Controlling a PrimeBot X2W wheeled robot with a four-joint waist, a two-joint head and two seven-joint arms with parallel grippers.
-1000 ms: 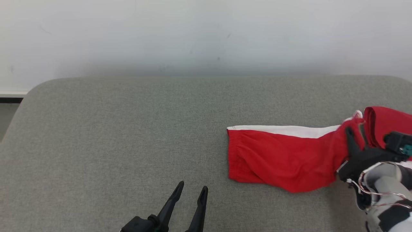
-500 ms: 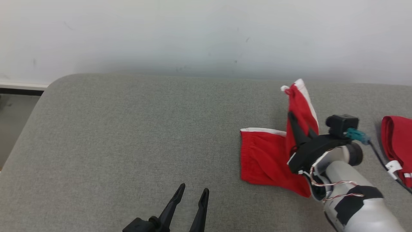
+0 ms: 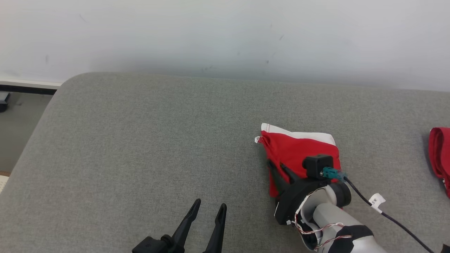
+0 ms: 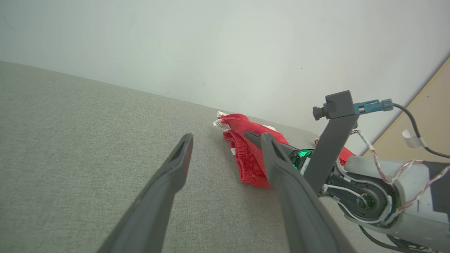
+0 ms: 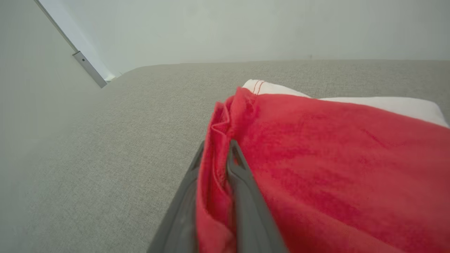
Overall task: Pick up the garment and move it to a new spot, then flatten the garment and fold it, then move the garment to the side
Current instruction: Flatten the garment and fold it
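Head view: right tool (image 3: 275,163) has carried one end of the garment (image 3: 299,149) over the other. It now lies doubled, right of centre on the tabletop (image 3: 140,140). Tool nearly closed, pinching red edge. Fold laid, release due. Left tool (image 3: 210,202) wide open, empty.

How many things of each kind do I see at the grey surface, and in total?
Red garments: 2, the folded red garment and the second red garment at the right edge.
Grippers: 2, the left gripper and the right gripper.
Total: 4.
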